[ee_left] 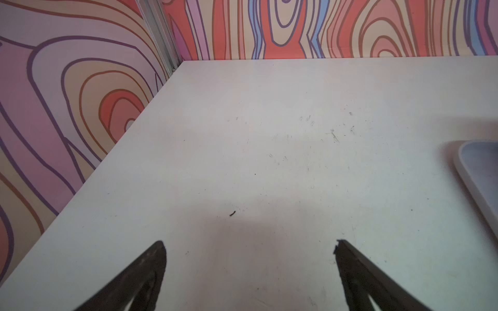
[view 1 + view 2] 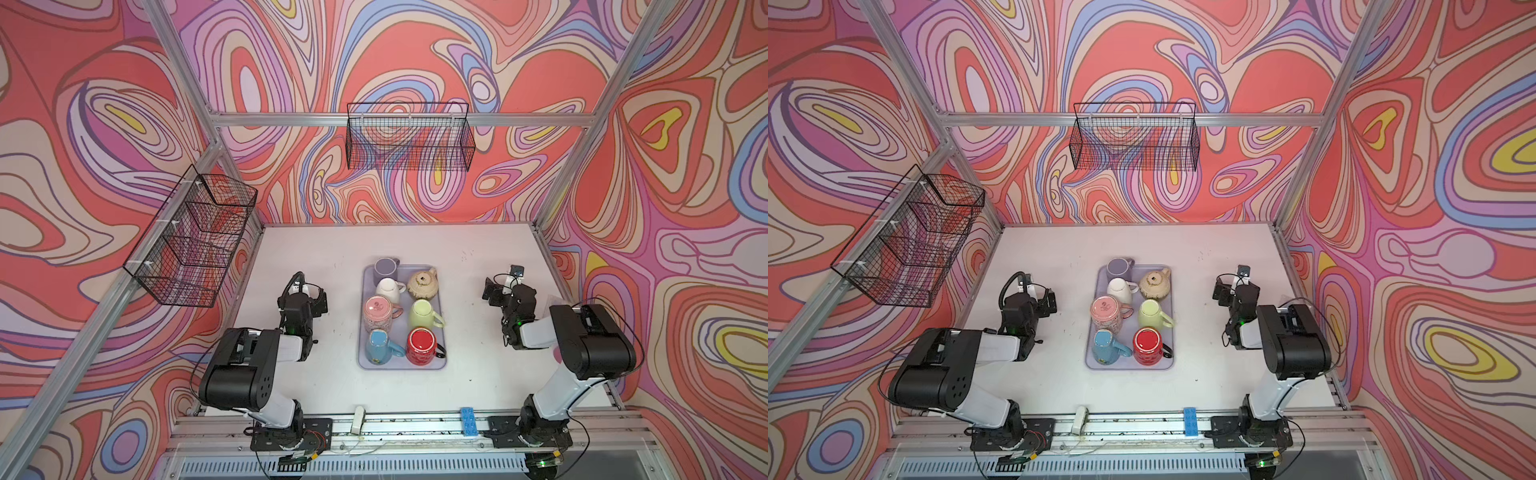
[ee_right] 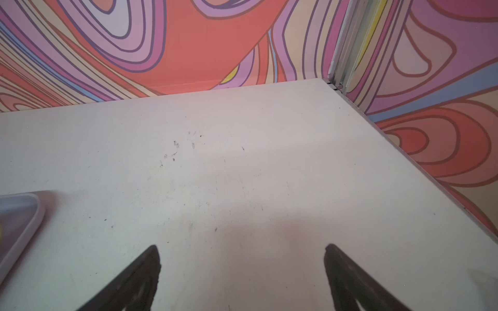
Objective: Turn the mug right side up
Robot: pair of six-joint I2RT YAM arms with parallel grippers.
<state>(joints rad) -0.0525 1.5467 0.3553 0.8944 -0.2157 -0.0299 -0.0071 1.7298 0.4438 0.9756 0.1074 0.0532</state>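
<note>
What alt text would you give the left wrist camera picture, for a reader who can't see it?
Two dark fingers stand wide apart with nothing between them, over a scuffed white table. A corner of a pale lilac tray shows at the picture's edge, and a wall of swirling red, pink and purple rises beyond the table.

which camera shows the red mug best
The top views. Both show the red mug whole from above, base up, handle visible, in the near right corner of the tray. Neither wrist view shows the mug at all: each catches only a corner of the tray and bare table.
</note>
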